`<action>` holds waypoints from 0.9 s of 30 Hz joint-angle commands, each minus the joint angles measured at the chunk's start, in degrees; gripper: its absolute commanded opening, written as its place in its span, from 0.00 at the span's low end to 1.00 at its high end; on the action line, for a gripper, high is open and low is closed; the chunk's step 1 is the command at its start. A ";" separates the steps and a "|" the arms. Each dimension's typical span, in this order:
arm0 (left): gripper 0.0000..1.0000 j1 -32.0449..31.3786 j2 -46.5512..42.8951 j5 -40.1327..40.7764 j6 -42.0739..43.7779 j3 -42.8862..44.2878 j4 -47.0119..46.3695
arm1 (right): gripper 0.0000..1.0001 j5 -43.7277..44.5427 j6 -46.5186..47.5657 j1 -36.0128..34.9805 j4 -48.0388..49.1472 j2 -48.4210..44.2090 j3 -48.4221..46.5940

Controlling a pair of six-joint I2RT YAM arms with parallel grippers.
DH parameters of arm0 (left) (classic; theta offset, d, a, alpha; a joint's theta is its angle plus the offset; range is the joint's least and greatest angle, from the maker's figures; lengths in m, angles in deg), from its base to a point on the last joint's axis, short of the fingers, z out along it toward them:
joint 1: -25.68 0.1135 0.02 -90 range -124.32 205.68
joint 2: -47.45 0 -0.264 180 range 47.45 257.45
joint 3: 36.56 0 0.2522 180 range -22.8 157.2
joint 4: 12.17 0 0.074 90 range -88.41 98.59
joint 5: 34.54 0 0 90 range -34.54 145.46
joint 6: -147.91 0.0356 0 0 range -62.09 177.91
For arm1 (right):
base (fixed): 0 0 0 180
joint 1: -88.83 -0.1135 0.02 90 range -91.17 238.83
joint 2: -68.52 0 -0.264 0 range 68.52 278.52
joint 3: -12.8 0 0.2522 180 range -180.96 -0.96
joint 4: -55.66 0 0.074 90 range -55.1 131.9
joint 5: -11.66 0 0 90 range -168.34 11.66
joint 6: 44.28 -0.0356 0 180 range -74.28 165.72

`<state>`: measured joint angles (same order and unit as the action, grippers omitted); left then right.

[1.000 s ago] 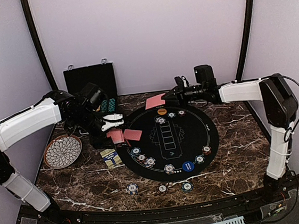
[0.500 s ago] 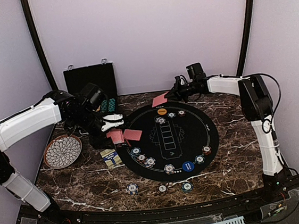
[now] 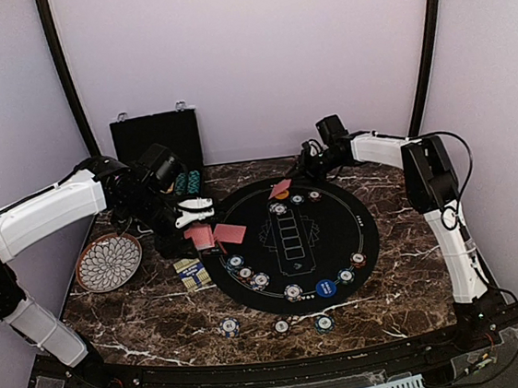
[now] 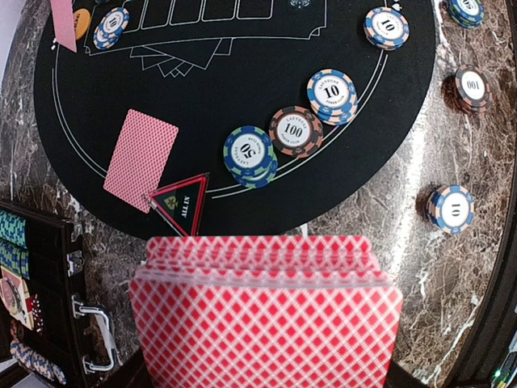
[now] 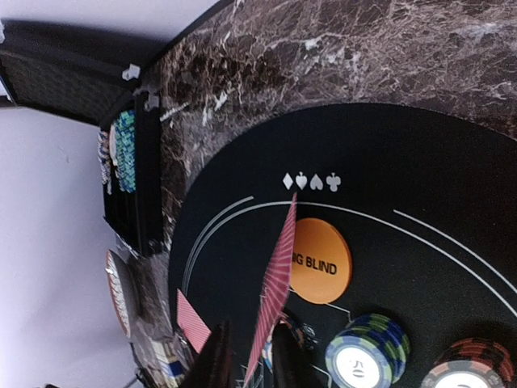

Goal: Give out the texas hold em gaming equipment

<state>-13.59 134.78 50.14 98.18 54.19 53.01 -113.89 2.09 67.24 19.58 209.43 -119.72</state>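
While left fingers (image 3: pixel 193 205) clench the deck (image 4: pixel 266 315) beside the mat (image 3: pixel 337 227), the right arm (image 3: pixel 379 147) stretches far — right fingers (image 5: pixel 216 360) parted round a card (image 5: pixel 275 275).

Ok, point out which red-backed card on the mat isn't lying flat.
The card beside the orange Big Blind button, tipped on edge at the right gripper; the other card lies flat.

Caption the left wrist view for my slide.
Red-backed deck held in the foreground; beyond it, a face-down card on the black mat, stripe-edged chips on and beside it.
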 commanded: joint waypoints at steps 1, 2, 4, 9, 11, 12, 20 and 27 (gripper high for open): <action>0.13 0.20 -1.13 -0.79 -0.11 1.05 1.73 | 0.32 5.36 4.67 0.55 -4.99 -0.66 -2.04; 0.13 0.19 -1.11 -0.77 -0.04 1.05 1.74 | 0.37 6.44 5.31 0.66 -5.75 -1.24 -2.02; 0.13 0.21 -1.04 -0.77 -0.02 1.13 1.87 | 0.45 8.73 6.86 0.76 -6.94 -2.82 -1.76; 0.13 0.21 -1.02 -0.78 -0.08 1.31 1.72 | 0.56 13.36 8.39 0.67 -6.54 -9.62 2.37; 0.13 0.22 -0.99 -0.82 -0.29 1.50 1.54 | 0.59 14.38 8.27 0.31 -4.45 -14.44 6.52; 0.13 0.17 -0.95 -1.03 -0.50 1.72 1.52 | 0.61 14.46 8.04 -0.02 -2.49 -16.52 9.65; 0.13 0.24 -0.54 -1.67 -0.68 2.44 1.14 | 0.72 6.04 -0.13 -9.05 15.55 -32.23 34.31; 0.12 0.24 0.21 -2.37 -1.31 4.43 1.22 | 0.76 0.82 -12.85 -19.65 34.68 -37.83 48.22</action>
<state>-13.59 134.98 49.33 97.68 55.85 53.86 -109.04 -2.20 50.56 40.38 173.73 -76.07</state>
